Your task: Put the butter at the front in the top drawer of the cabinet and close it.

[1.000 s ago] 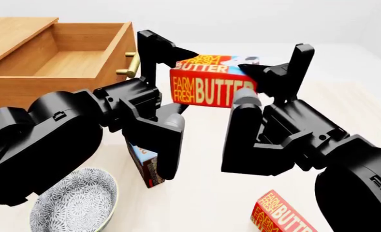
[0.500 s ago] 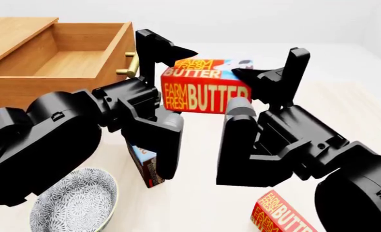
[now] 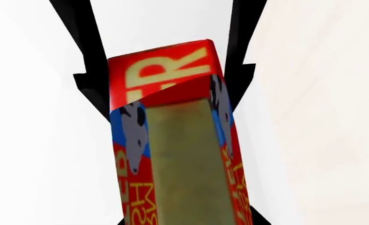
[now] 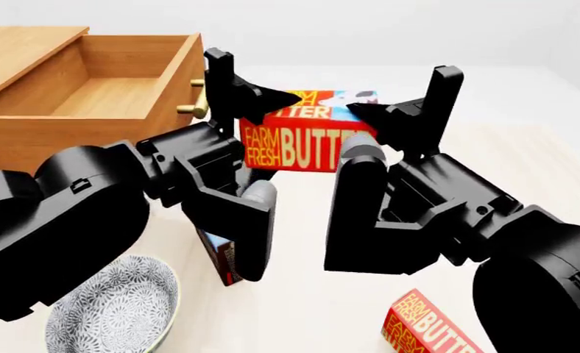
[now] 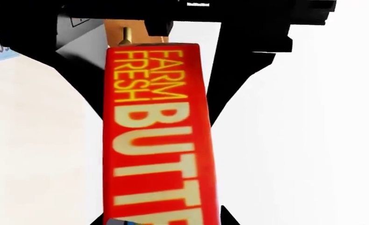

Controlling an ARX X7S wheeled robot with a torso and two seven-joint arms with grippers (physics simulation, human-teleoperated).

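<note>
Head view shows the butter [image 4: 305,143] held up off the table between both arms, just right of the open top drawer [image 4: 104,88] and level with its brass handle [image 4: 199,95]. The left gripper [image 4: 241,99] has its fingers spread around the box's left end, and the right gripper [image 4: 408,110] grips the right end; from this view each pair of jaws seems to bracket the box rather than crush it. Left wrist view looks along the box's plain tan side [image 3: 172,140], with a black finger on either side of it. Right wrist view looks down the red lettered face [image 5: 156,136], again with black fingers flanking both long edges. I judge both claws are pinching the butter, though the contact faces themselves are hidden.

The step in hand is handing the box from the right gripper to the left. To do it well, I would hold the left gripper still and shut on the box, then open the right gripper and draw it away. The box should then clear the drawer's right wall and handle before going down. Release by the left gripper should come only once the box sits low over the bare wooden floor.

A second butter box [image 4: 428,327] lies near the right arm, a patterned bowl [image 4: 113,312] at near left, and another small box [image 4: 219,254] stands under the left arm; the cabinet [image 4: 25,51] fills the far left.
</note>
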